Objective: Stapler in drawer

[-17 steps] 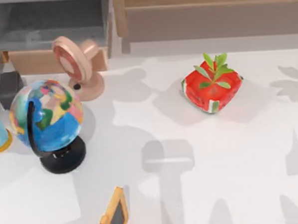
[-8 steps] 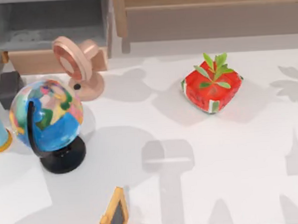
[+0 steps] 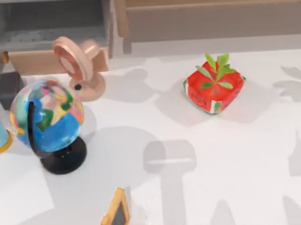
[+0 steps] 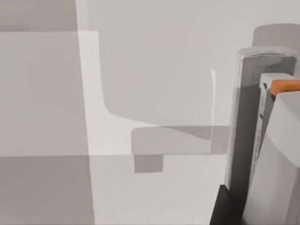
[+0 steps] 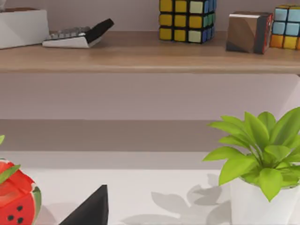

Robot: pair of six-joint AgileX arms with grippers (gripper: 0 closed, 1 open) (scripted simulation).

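Your drawer (image 3: 50,32) open at top view's upper left, pale slim stapler (image 4: 244,122) upright at left wrist view's right edge, jaws' state cannot tell, lower-left table shadow wider than before, globe (image 3: 47,118) unmoved.

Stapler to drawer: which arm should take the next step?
Left, probably. The stapler sits close up in the left wrist view, and the open drawer is at the table's left. The right wrist view faces the shelf.
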